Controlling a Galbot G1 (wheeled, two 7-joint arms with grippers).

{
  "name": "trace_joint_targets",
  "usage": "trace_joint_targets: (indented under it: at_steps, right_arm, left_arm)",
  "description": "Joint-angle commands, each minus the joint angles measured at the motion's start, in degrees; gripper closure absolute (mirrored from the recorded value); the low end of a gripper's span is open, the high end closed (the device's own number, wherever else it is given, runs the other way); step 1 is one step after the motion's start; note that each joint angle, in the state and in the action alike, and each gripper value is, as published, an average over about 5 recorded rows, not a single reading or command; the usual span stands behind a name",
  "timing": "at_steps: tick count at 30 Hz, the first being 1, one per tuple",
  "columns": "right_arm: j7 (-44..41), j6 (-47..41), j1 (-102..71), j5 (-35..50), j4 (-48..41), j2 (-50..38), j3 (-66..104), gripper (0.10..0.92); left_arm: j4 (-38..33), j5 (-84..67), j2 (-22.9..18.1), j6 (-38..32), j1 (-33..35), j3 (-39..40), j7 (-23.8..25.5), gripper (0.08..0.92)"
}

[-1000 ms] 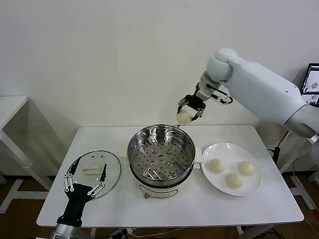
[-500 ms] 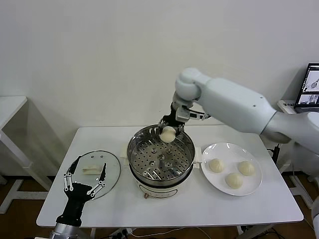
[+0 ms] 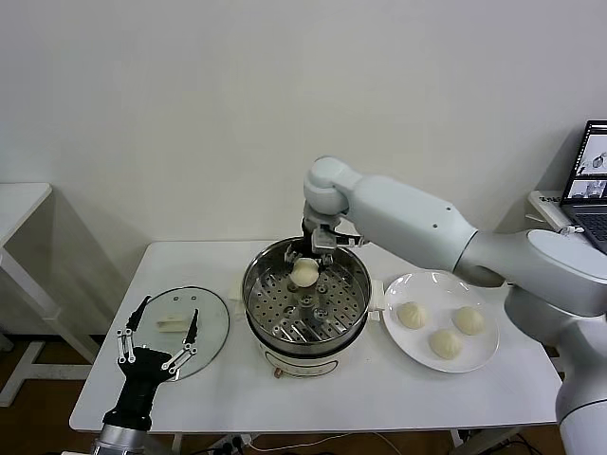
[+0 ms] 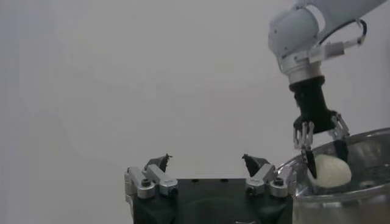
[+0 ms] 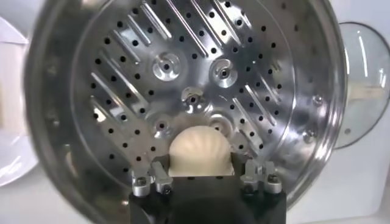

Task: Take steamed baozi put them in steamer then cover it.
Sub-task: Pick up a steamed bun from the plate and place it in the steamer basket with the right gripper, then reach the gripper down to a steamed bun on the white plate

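Note:
My right gripper (image 3: 304, 268) is shut on a cream-white baozi (image 3: 303, 273) and holds it inside the steamer (image 3: 261, 299), just above the perforated tray. In the right wrist view the baozi (image 5: 200, 152) sits between the fingers over the tray (image 5: 183, 73). Three more baozi (image 3: 412, 315) lie on the white plate (image 3: 484, 360) to the right of the steamer. The glass cover (image 3: 213, 308) with its white handle lies flat on the table to the left. My left gripper (image 3: 152, 343) is open and empty at the table's front left, by the cover.
The white table (image 3: 379, 398) holds everything. A laptop (image 3: 590, 180) stands on a side surface at far right. Another white table (image 3: 19, 204) edge shows at far left. The wall is close behind.
My right gripper carried the baozi from above the back right of the steamer leftward and down into the steamer. The left gripper has stayed in place.

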Motion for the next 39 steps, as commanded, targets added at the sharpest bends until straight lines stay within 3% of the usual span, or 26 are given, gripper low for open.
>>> trace_joint_targets:
  at_steps: [1, 6, 11, 17, 22, 25, 32, 39]
  right_arm:
    - [0.3, 0.0, -2.0, -3.3, -1.1, 1.7, 0.4, 0.289]
    - [0.4, -1.1, -2.1, -3.4, 0.0, 0.9, 0.7, 0.209]
    - [-3.5, -5.3, 0.5, 3.0, 4.3, -3.4, 1.7, 0.203]
    - [-9.3, -20.3, 8.0, 23.1, 8.5, -14.2, 2.4, 0.203]
    - [-1.7, -41.4, 18.2, 45.2, 7.3, -23.8, -9.6, 0.203]
    - [1.1, -48.0, 22.0, 52.1, 6.8, -28.5, -18.0, 0.203]
    - [3.8, -53.1, 17.1, 52.4, 7.6, -36.9, -26.4, 0.203]
    - [7.6, -55.0, 6.6, 50.0, 6.3, -37.8, -24.8, 0.203]
  left_arm:
    - [0.0, -0.4, 0.0, 0.1, 0.0, -0.1, -0.1, 0.177]
    - [0.0, -0.5, -0.1, 0.1, -0.1, -0.2, -0.1, 0.177]
    - [0.2, -0.6, 0.0, 0.2, -0.3, -0.3, -0.2, 0.177]
    - [0.3, -0.6, 0.1, 0.4, -0.7, -0.1, -0.2, 0.177]
    - [0.1, -0.5, 0.3, 0.8, -1.0, 0.3, -0.2, 0.177]
    - [-0.1, -0.5, 0.5, 1.0, -1.2, 0.6, -0.3, 0.177]
    - [-0.2, -0.3, 0.6, 1.1, -1.3, 1.1, -0.3, 0.177]
    - [0.5, -0.1, 0.2, 1.2, -1.8, 1.6, -0.4, 0.177]
